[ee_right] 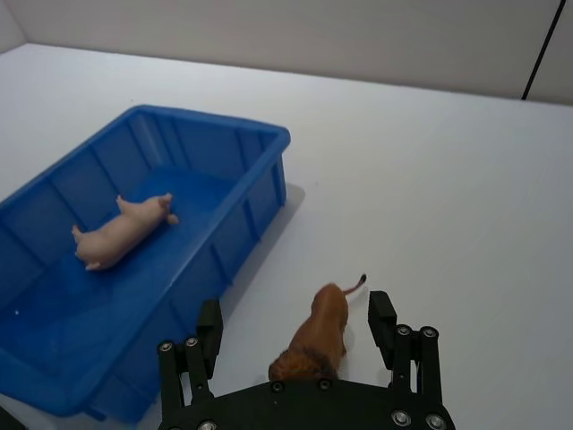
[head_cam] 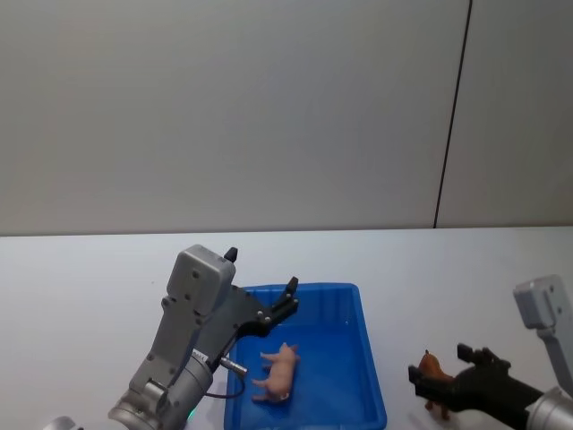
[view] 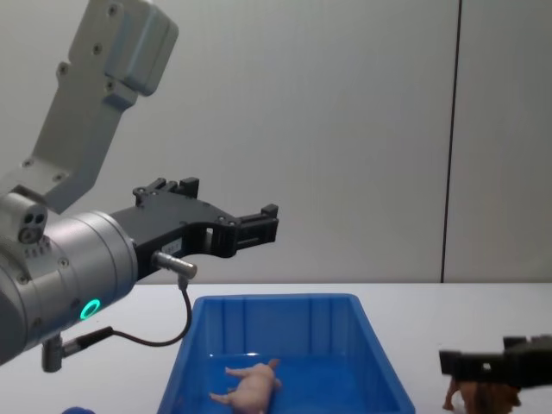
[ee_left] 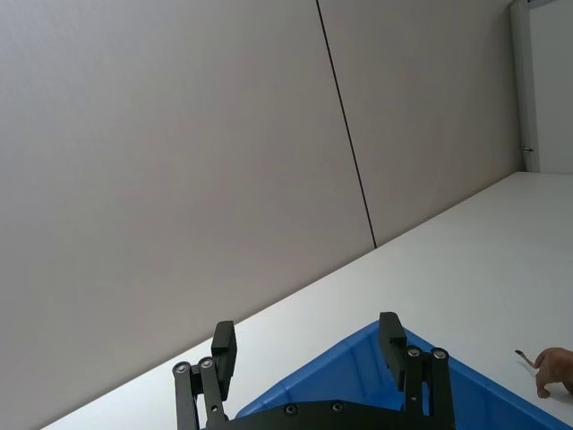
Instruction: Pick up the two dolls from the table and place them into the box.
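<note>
The pale pink pig point(head_cam: 279, 372) lies on its side on the floor of the blue box point(head_cam: 367, 358), near the middle. The left gripper point(head_cam: 286, 300) hangs above the box's left part, tilted up toward the far wall, its claw spread wide and holding nothing.

The brown lion point(ee_right: 322, 333) stands upright on the white table point(head_cam: 89, 287), just beside the box's right wall but apart from it. The right gripper point(ee_right: 295, 310) is low over the table at the lion – one finger on each side of it, claw wide, with a visible gap between each finger and the figurine's body.
</note>
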Controlling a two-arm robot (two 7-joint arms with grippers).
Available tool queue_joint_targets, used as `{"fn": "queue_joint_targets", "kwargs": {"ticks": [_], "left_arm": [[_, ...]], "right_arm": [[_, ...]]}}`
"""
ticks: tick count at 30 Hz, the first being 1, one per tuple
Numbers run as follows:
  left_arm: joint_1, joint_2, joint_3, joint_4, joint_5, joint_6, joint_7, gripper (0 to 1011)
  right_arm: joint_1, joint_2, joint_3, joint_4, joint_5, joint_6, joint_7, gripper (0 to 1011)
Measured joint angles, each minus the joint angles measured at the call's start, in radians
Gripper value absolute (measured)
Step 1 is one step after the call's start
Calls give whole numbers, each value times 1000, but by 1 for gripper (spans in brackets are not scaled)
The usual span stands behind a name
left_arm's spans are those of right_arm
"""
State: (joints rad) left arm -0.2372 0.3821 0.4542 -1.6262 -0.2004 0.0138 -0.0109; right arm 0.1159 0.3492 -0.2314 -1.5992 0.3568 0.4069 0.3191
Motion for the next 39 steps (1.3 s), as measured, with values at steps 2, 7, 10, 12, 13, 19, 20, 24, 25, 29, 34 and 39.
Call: {"fn": "queue_joint_targets", "kwargs": {"ticks": [2, 7, 10, 12, 13, 19, 20, 24, 25, 29, 34, 39], "left_arm": [[0, 0, 0, 0, 0, 0, 0, 1003], [0, 0, 0, 0, 0, 0, 0, 1003], [0, 0, 0, 0, 0, 0, 0, 1003], [0, 0, 0, 0, 0, 0, 0, 1003], [0, 0, 0, 0, 0, 0, 0, 1003], [0, 0, 0, 0, 0, 0, 0, 1003], [0, 0, 0, 0, 0, 0, 0, 1003], [0, 0, 0, 0, 0, 0, 0, 1003], [0, 0, 0, 0, 0, 0, 0, 1003], [0, 0, 0, 0, 0, 0, 0, 1003], [0, 0, 0, 0, 0, 0, 0, 1003], [0, 0, 0, 0, 0, 0, 0, 1003]], "right_arm": [[-4, 1, 0, 4, 2, 4, -1, 1001], [-13, 2, -4, 19, 5, 13, -10, 994], [-15, 1, -6, 26, 5, 14, -14, 951], [-16, 0, -8, 32, 5, 14, -20, 901], [-16, -1, -8, 33, 5, 14, -21, 878], [-17, -5, -11, 48, 6, 9, -36, 704], [-17, -6, -11, 50, 6, 8, -38, 683], [-16, -8, -11, 56, 6, -2, -48, 534], [-16, -8, -11, 56, 6, -4, -49, 503], [-16, -8, -12, 57, 1, -16, -55, 443], [-14, -8, -12, 50, -10, -38, -56, 443], [-3, -10, -13, 34, -29, -76, -47, 443]]}}
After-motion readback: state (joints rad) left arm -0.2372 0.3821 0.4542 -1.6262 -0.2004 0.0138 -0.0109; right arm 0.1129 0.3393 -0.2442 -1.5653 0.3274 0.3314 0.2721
